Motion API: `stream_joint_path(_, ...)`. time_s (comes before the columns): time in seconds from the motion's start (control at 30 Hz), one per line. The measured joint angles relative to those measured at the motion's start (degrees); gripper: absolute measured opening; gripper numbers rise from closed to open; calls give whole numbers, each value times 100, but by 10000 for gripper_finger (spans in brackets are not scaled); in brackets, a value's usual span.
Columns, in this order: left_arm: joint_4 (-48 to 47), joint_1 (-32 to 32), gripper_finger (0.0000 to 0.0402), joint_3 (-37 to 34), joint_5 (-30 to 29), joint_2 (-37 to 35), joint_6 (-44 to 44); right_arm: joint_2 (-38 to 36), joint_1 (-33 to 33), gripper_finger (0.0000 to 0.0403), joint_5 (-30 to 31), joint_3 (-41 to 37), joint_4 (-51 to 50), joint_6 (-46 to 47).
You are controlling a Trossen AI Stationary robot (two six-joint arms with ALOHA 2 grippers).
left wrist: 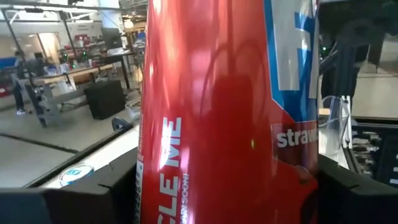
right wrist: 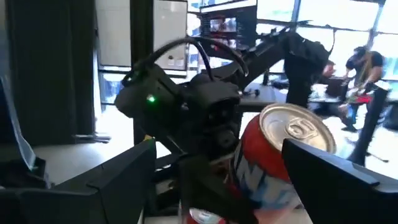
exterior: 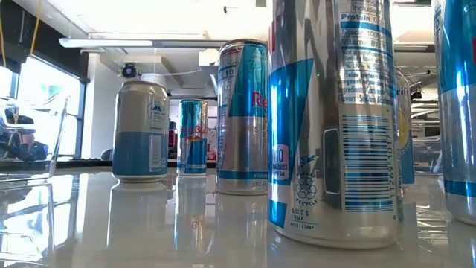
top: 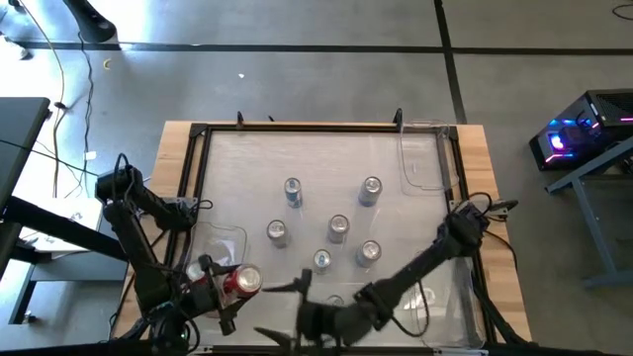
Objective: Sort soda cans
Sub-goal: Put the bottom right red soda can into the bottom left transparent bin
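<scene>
Red aluminium marks the item in hand. High view: the left gripper point(top: 226, 287) pinches a red soda can point(top: 240, 282) at the near left of the table point(top: 495, 198), close to a clear plastic bin point(top: 232, 240). The right gripper point(top: 282, 309) sits just beside it, fingers spread and empty. Six silver-blue cans point(top: 338, 227) stand apart mid-table; a second clear bin point(top: 423, 158) lies at the far right.

Low view: silver-blue cans point(exterior: 243, 119) stand upright on the glossy surface; neither gripper shows.

Left wrist view: the red can point(left wrist: 230, 112) fills the frame, held between both dark fingers point(left wrist: 68, 202).

Right wrist view: the red can point(right wrist: 283, 155) is tilted, silver top showing, in the left gripper point(right wrist: 205, 149); the right fingers point(right wrist: 99, 180) flank it without contact.

Judgement: a carry or handover step is under way. Next, either the right fingers must close squarely on the can before the left gripper lets go, or the can goes to a bin.
</scene>
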Motion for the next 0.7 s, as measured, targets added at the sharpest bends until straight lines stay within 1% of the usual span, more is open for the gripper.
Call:
stream_joint_path(0.13, 267, -6, 287, -4, -24, 0, 447, -3, -269, 344, -299, -9, -108, 239)
stream_joint_path(0.23, 335, -14, 289, -4, -11, 0, 571, -3, -363, 344, -562, -9, -5, 250)
stream_joint_path(0.3, 324, -5, 289, -4, -21, 0, 571, -3, -408, 344, -446, -9, 109, 128)
stream_joint_path(0.47, 329, 6, 290, -2, -1, 0, 586, 2, -368, 344, 286, -9, 641, -630)
stream_joint_path(0.57, 333, 5, 290, -2, -2, 0, 586, -1, -366, 344, 340, -9, 489, -596)
stream_joint_path(0.6, 335, 5, 290, -2, 11, 0, 588, 2, -403, 344, 172, -9, 352, -455)
stream_joint_path(0.7, 320, 3, 290, -3, 34, 0, 564, 1, -653, 344, -719, -10, 74, 238)
